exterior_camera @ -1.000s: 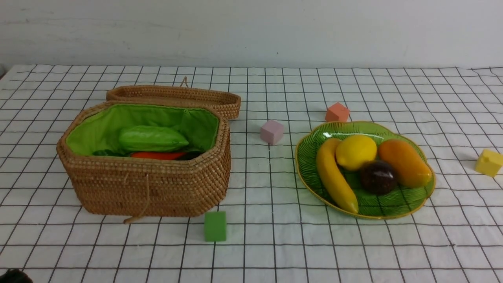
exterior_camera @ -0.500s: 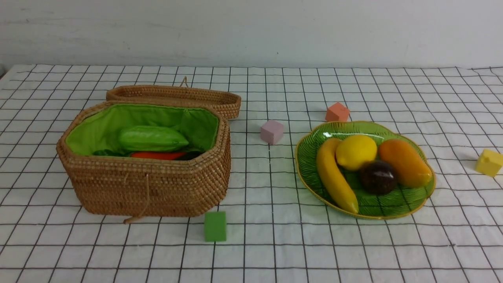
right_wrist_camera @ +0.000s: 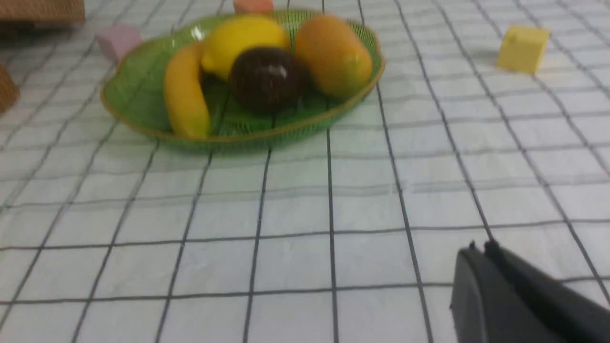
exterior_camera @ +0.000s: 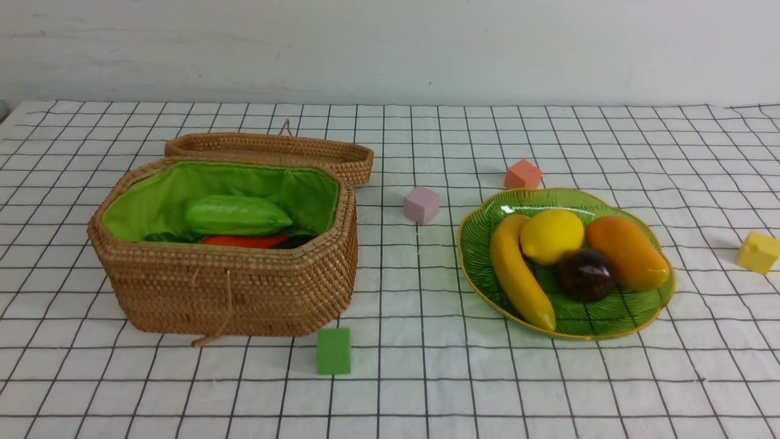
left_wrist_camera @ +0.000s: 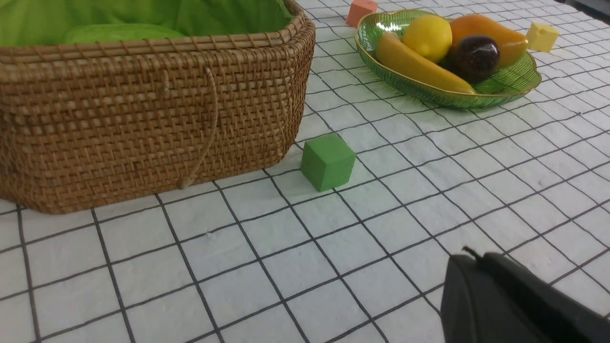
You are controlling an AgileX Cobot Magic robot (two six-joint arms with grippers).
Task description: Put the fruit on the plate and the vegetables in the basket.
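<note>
The green leaf-shaped plate (exterior_camera: pixel 634 314) holds the banana (exterior_camera: pixel 518 274), lemon (exterior_camera: pixel 551 236), orange mango (exterior_camera: pixel 627 251) and dark mangosteen (exterior_camera: pixel 586 274). The wicker basket (exterior_camera: pixel 231 286) holds the light green gourd (exterior_camera: pixel 236 215) over the orange-red carrot (exterior_camera: pixel 244 241); the eggplant is mostly hidden. Neither gripper shows in the front view. My left gripper (left_wrist_camera: pixel 469 255) is shut and empty, low over the cloth in front of the basket (left_wrist_camera: pixel 119 119). My right gripper (right_wrist_camera: pixel 479 247) is shut and empty, in front of the plate (right_wrist_camera: pixel 143 102).
The basket's lid (exterior_camera: pixel 274 149) lies behind it. Foam cubes sit on the checked cloth: green (exterior_camera: pixel 334 350) in front of the basket, pink (exterior_camera: pixel 421 204) left of the plate, orange (exterior_camera: pixel 522 174) behind it, yellow (exterior_camera: pixel 757 251) at far right.
A dark part of the left arm at the front view's lower left corner has withdrawn out of view. The objects have not moved.
</note>
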